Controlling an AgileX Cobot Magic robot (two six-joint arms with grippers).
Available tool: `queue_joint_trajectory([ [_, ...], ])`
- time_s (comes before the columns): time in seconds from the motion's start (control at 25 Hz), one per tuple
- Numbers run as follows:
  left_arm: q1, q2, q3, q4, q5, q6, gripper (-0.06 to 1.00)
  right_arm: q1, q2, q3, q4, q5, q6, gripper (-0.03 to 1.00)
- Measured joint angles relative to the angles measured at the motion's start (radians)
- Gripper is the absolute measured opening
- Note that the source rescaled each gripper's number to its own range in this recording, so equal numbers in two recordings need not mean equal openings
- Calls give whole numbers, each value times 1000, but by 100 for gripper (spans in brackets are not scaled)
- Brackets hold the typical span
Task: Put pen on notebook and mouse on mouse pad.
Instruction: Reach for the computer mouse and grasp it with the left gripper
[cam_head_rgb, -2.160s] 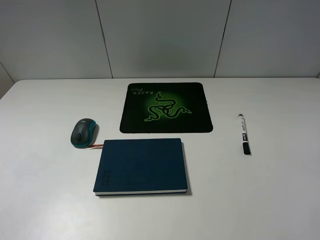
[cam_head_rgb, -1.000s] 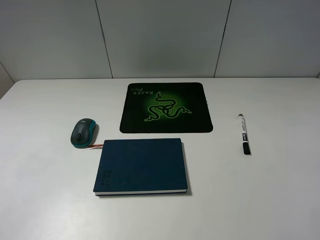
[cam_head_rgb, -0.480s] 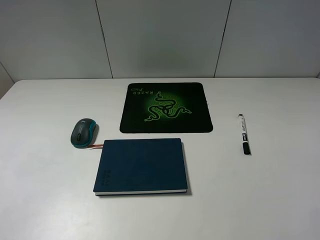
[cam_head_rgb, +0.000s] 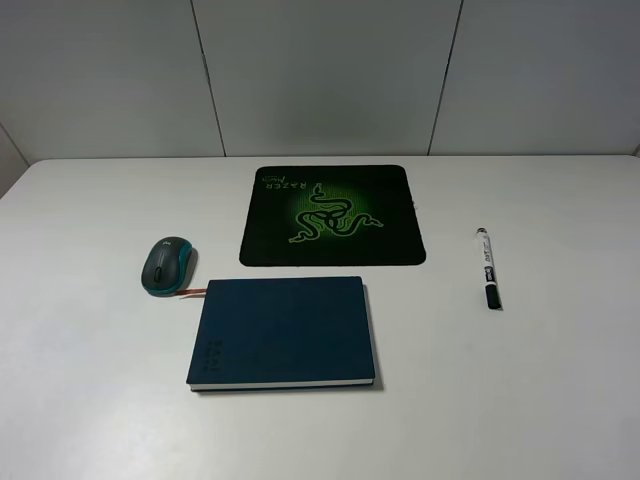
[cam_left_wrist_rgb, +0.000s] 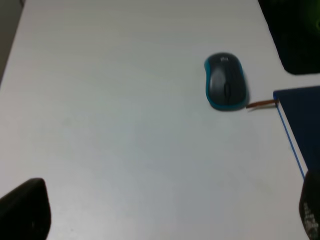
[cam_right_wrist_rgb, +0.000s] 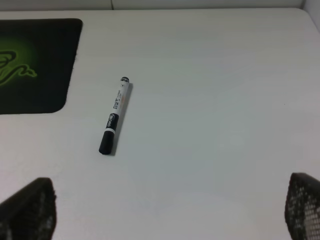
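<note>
The grey and teal mouse (cam_head_rgb: 168, 266) sits on the white table, left of the black mouse pad (cam_head_rgb: 332, 215) with its green snake logo. Just in front of the pad lies the dark teal notebook (cam_head_rgb: 283, 332), closed. The white pen (cam_head_rgb: 488, 267) lies on the table to the right of the pad, black cap toward the front. Neither arm shows in the exterior view. In the left wrist view my left gripper (cam_left_wrist_rgb: 167, 215) is open, well short of the mouse (cam_left_wrist_rgb: 226, 81). In the right wrist view my right gripper (cam_right_wrist_rgb: 165, 210) is open, short of the pen (cam_right_wrist_rgb: 114, 115).
The notebook's brown ribbon (cam_head_rgb: 193, 292) pokes out toward the mouse. Grey wall panels (cam_head_rgb: 320, 75) stand behind the table's back edge. The table's left edge (cam_left_wrist_rgb: 12, 55) shows in the left wrist view.
</note>
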Motion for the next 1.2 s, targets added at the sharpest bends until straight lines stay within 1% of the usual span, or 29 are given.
queue_joint_trajectory([
  [0.24, 0, 191, -114, 0, 4, -35, 100, 0, 0, 0, 0, 0, 0, 100],
  [0.72, 0, 717, -299, 0, -6, -41, 100, 0, 0, 0, 0, 0, 0, 100],
  [0.84, -2, 843, -352, -19, -12, -43, 100, 0, 0, 0, 0, 0, 0, 100],
  [0.96, -27, 966, -405, -26, -24, -48, 100, 0, 0, 0, 0, 0, 0, 100],
  [1.2, -90, 1206, -490, -27, -74, -99, 100, 0, 0, 0, 0, 0, 0, 100],
])
